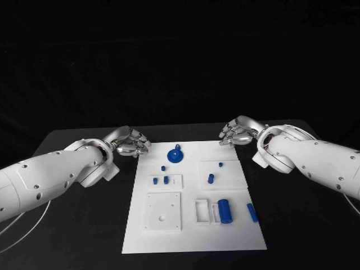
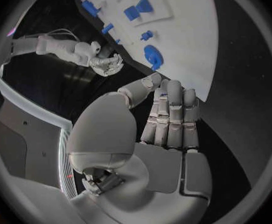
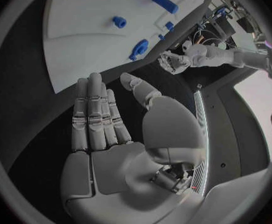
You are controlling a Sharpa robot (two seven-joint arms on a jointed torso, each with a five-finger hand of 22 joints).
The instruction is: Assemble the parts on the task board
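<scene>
Head view: white board (image 1: 194, 236) lies mid-table, blue parts (image 1: 225, 211) loose or seated on it, untouched. Left hand (image 1: 132, 142) and right hand (image 1: 239, 131) hover at its far corners, holding nothing, likely parked before the first pick; bare table flanks both long edges.

Left wrist view: fingers (image 2: 171, 114) straight, together, empty, near the board's edge.

Right wrist view: fingers (image 3: 95, 112) likewise flat and empty.

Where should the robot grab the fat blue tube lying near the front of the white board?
Probably round the middle of the blue tube, fingers on its two long sides, coming down from above. It lies flat on the white board, pointing away from the robot. A white holder sits close on one side and a thinner blue rod on the other, so a straight-down pinch fits best.
</scene>
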